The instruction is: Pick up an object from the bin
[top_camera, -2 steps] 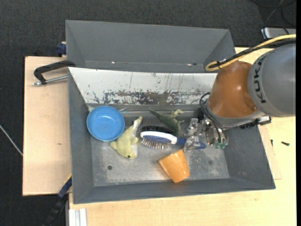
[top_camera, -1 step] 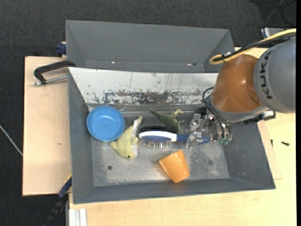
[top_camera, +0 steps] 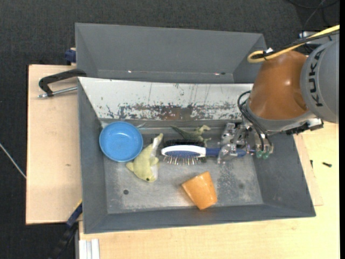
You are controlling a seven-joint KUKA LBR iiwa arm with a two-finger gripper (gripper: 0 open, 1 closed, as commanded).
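Well, nearest lies an orange cup on its side, then a yellow plush toy beside a blue bowl on the left. Behind the cup lies a blue-handled brush with a white rim. The gripper sits low over its handle end, right of centre. Whether it is open or closed, I can't tell.

The light is bright and soft. The back wall of the bin shines almost white, and that is the brightest spot. The side walls and the near wall are a darker grey. The floor of the bin is lit evenly all over. The blue bowl, the orange cup and the yellow toy make only small, faint shadows. The orange cover on the arm has a gentle shine. The carpet around the bin looks very dark.
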